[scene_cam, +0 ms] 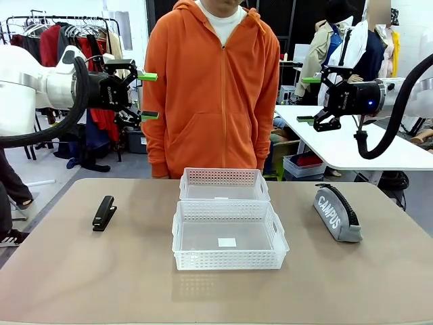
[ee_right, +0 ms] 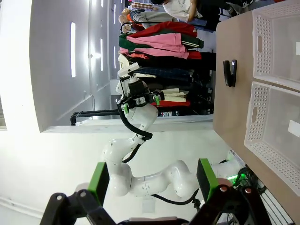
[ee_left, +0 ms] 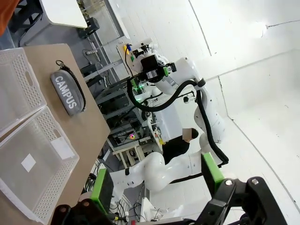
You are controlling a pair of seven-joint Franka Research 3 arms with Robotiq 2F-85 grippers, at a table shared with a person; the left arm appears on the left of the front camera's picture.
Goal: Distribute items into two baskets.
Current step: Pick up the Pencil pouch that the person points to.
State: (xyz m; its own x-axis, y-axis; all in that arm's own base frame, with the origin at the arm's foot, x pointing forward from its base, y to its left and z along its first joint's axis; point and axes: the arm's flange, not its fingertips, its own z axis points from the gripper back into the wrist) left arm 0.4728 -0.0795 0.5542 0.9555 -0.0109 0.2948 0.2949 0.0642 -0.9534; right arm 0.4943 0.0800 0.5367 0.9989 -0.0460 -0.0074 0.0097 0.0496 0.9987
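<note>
Jaws are standing spread and empty on the left gripper [scene_cam: 148, 96] and right gripper [scene_cam: 308, 100], both hovering high above the table [scene_cam: 67, 284]. The stapler [scene_cam: 104, 212] is lying left of the baskets [scene_cam: 229, 259] and the pouch [scene_cam: 337, 214] right of them, each running lengthwise toward the person [scene_cam: 216, 88]. Closing across the narrow width from above is looking safest.

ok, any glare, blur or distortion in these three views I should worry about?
Front view: sharp, evenly lit; the near basket leaves a faint reflection on the table. Left wrist view: rolled sideways, wide-angle bend, white wall nearly washed out, pouch lettering readable. Right wrist view: light strips blown out, stapler crisp.
</note>
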